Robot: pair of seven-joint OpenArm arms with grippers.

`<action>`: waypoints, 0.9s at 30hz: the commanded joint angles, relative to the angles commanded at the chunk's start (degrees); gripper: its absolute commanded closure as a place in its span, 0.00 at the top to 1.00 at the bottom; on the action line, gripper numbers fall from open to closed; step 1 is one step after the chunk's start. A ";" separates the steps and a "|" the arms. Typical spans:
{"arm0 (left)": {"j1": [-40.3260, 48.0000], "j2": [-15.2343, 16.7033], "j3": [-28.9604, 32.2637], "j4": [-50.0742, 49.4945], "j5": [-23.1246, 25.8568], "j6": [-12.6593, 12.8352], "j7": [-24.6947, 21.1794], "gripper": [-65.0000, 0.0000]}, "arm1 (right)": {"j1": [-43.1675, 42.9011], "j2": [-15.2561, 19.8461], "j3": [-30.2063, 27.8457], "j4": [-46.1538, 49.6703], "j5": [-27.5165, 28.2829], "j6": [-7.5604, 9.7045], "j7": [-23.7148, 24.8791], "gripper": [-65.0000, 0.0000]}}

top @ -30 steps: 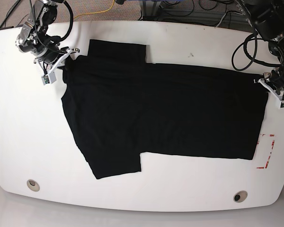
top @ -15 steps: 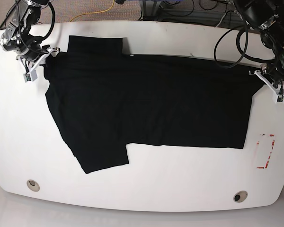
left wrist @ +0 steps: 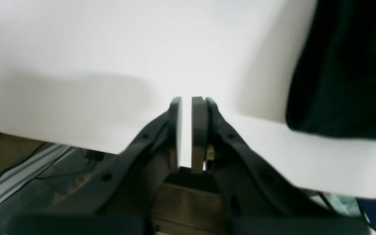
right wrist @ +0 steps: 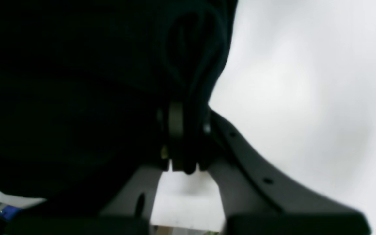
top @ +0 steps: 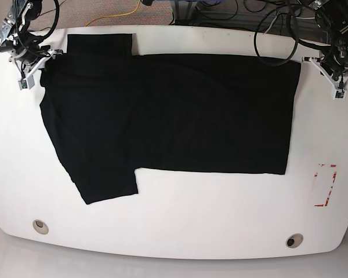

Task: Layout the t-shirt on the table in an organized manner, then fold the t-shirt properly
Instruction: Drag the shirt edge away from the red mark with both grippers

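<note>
On the left side of the base view, the right gripper (top: 33,65) pinches the shoulder corner of the black short-sleeved cloth t-shirt (top: 174,116), and its wrist view shows dark cloth bunched between the jaws, which are pressed together on it. The shirt lies spread wide and mostly flat across the back half of the glossy white tabletop (top: 180,226), with one sleeve at the back edge and the other sleeve pointing to the front left. Moving right, the hem side of the shirt ends in a straight edge. Past it, at the far right, the left gripper (top: 332,76) sits just beside the hem corner. Its wrist view shows the jaws nearly together with only a thin gap and nothing between them, and the cloth off to one side. The red tape rectangle (top: 325,185) lies in front of it, apart from the shirt. To lay the shirt out well, it seems best to lower the held corner gently, let go without dragging it, and then smooth the front-left sleeve so nothing stays crooked.
</note>
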 joint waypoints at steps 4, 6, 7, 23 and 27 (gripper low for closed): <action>0.00 0.00 -0.70 0.18 -0.18 -0.09 0.00 0.06 | 0.18 -0.09 0.00 -0.09 -0.26 0.00 0.00 0.01; -0.26 0.00 -0.70 0.26 -0.18 -0.18 0.00 0.06 | 0.26 -0.09 0.00 -0.09 -0.18 0.00 0.00 0.01; -0.53 0.00 -0.70 0.35 -0.18 -0.53 0.00 0.06 | 0.26 -0.09 -0.09 -0.09 -0.09 0.00 0.00 0.01; -14.24 2.29 2.55 2.20 0.18 -5.41 6.33 0.42 | -0.18 -0.97 0.35 11.52 0.09 0.00 -0.09 0.89; -15.12 2.29 5.19 2.20 0.18 -5.41 6.33 0.42 | -1.76 -3.60 0.97 17.76 0.18 0.00 -0.09 0.91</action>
